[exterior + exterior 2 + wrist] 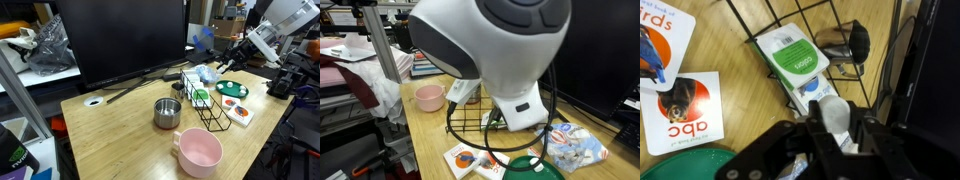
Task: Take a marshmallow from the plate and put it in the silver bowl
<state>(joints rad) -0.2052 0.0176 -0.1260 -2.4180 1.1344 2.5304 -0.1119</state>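
The tool [840, 128] grips a pale marshmallow [835, 110] between its fingers, above the desk [740, 110]. In the wrist view the plate [685, 165] lies at its 8 o'clock. Farther on, past the wire rack [205, 105], the silver bowl [845, 45] stands upright at 12 o'clock, well apart from the tool.

Both exterior views: bright, even indoor light, shadows soft. All frames low-resolution, grainy.

Wooden counter [120, 130]: pale, faint sheen. Soft shadow hugs base of silver bowl [167, 113]; small bright glints on its wall.

Monitor [130, 40], at 11 o'clock: screen near black, detail lost.

Robot arm [495, 50]: fills exterior view from 12 o'clock, too close, out of focus, white shell nearly blown out.

Wrist view: hand [837, 125] at 6 o'clock dark, blurred, underexposed. Silver jug at 1 o'clock shows glare patch. Counter and cards sharper, well lit.
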